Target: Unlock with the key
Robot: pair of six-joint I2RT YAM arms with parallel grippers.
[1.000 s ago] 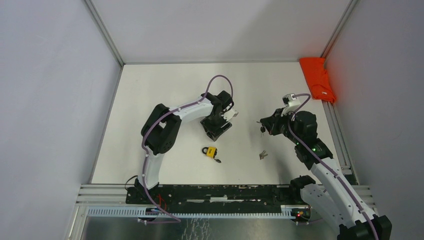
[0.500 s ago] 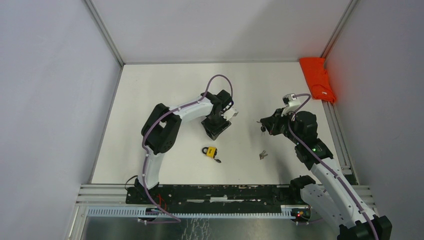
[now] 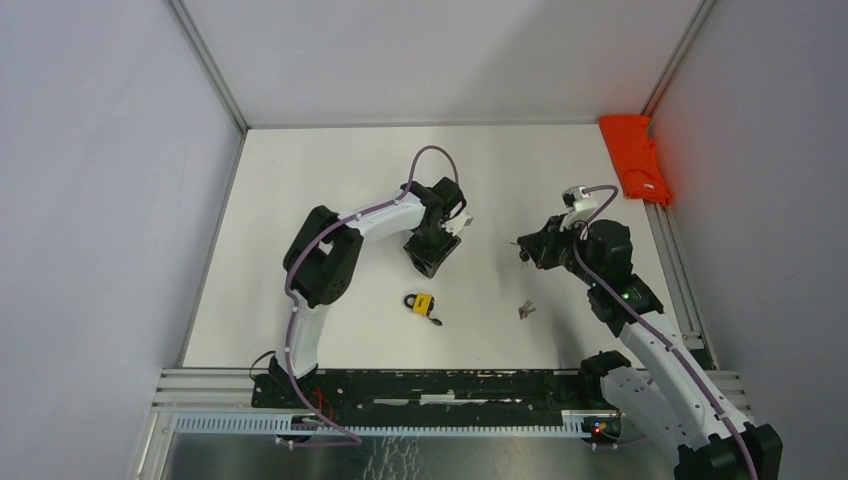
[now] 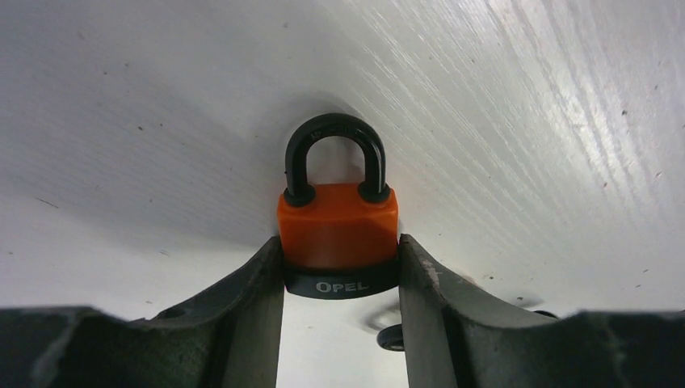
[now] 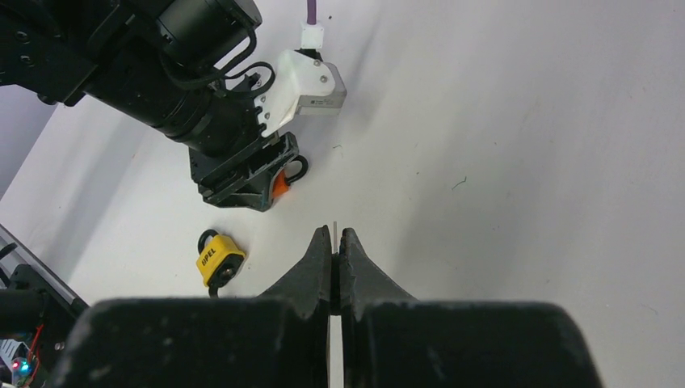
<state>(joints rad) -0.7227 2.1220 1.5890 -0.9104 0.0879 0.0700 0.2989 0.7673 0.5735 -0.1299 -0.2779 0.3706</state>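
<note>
Status: orange padlock [image 4: 338, 222] lies flat on the table [image 3: 330, 180] mid-field, shackle [image 4: 336, 125] closed and pointing away from the left gripper [image 4: 339, 259]. Its fingers [image 4: 250, 299] bracket the body low down, on the black base band. They look to be touching both flanks, but I can't tell how firmly they bite. Right gripper [image 5: 335, 242] is pinched together on a thin sliver of metal poking out between its tips, which I read as the key [image 5: 334, 225]. It hangs above the table, well apart from the lock, off to its right.

Step in hand, my read: secure the lock so the key can go in.

How to do it well:
1. Get a firm squeeze on the 2 flat flanks before lifting. The grip sits near the base end, so expect the shackle end to sag if the hold is light.
2. Keyhole isn't visible in any view. It's presumably in the base face, the end toward the left wrist. That face needs turning toward the right arm, or the key has no line in.
3. Very little blade shows, so alignment margin is small. Line the blade up with the slot axis first, then push straight. Any skew will likely twist the key in the pinch.
4. Keep clear of the yellow padlock [image 5: 218, 259] and the spare keys [image 3: 524, 310], both nearer the arm bases. They're not in the way now, but a low swing could hit them.
</note>
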